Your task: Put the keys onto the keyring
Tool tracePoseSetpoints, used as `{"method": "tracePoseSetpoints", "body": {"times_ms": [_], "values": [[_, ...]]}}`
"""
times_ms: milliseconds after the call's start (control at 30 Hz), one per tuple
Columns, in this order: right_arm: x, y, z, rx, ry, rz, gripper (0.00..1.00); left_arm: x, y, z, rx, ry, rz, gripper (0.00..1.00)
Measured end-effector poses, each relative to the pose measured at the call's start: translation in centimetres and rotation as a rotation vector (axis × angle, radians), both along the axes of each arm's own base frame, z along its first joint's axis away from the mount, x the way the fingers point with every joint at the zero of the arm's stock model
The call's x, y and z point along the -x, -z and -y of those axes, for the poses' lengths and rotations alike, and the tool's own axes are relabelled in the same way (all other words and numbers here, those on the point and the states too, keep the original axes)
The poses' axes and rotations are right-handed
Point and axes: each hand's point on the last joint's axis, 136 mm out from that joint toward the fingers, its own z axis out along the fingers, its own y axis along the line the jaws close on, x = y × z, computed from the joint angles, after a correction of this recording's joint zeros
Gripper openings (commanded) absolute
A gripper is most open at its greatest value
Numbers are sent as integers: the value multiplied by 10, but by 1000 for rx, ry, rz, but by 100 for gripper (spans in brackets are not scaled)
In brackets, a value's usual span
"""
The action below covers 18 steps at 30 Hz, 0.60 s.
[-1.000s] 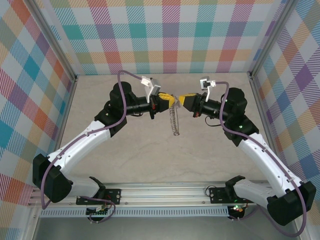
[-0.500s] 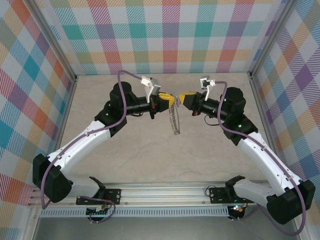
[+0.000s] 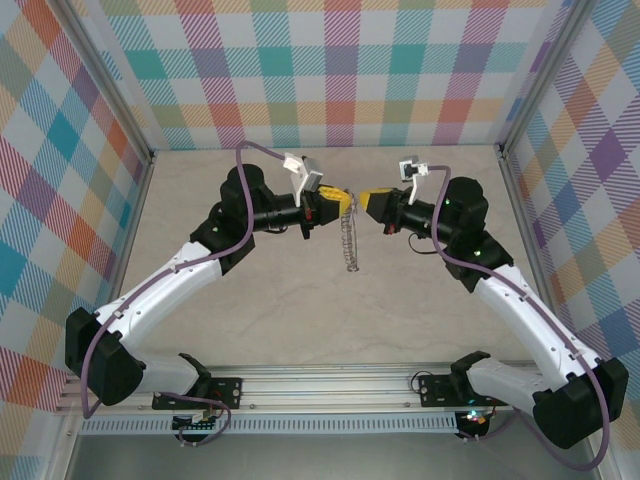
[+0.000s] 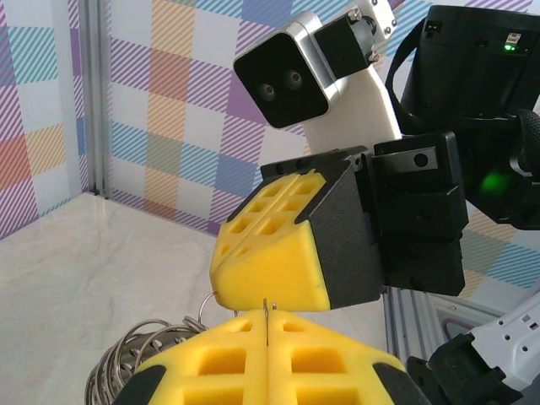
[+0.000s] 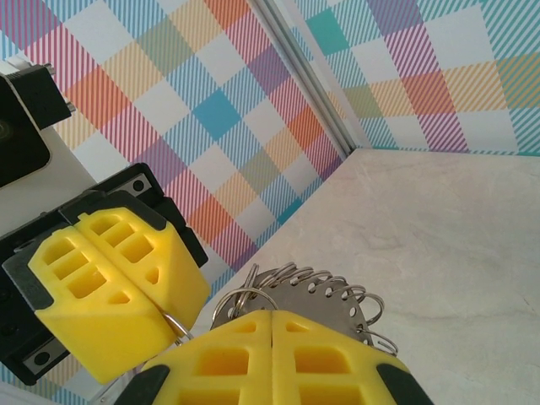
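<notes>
The keyring (image 3: 350,240) is a silver bunch of wire rings on a thin holed metal plate, hanging above the tabletop between the two arms. My left gripper (image 3: 346,203) and right gripper (image 3: 362,196) meet tip to tip over it. In the left wrist view my left gripper (image 4: 267,316) is shut on a thin wire of the keyring (image 4: 156,350), with the right one's yellow fingers (image 4: 270,261) just above. In the right wrist view my right gripper (image 5: 272,316) is shut, a ring of the keyring (image 5: 337,295) running into its tips. The keys are hidden.
The beige tabletop (image 3: 300,310) lies below the grippers. Checked walls (image 3: 340,70) close in the back and both sides. An aluminium rail (image 3: 330,380) carries the arm bases at the near edge.
The hanging keyring's lower end has swung slightly. Both grippers stay shut and tip to tip, with the right wrist shifting only a little.
</notes>
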Motion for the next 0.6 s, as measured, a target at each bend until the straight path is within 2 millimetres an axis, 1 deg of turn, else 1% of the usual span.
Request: {"method": "tracePoseSetpoints", "body": {"times_ms": [167, 400, 600], "values": [[1, 0, 0, -2, -1, -2, 0, 0, -1, 0, 4, 0, 5, 0], [3, 0, 5, 1, 25, 2, 0, -1, -4, -1, 10, -8, 13, 0], [3, 7, 6, 6, 28, -14, 0, -1, -7, -2, 15, -19, 21, 0]]}}
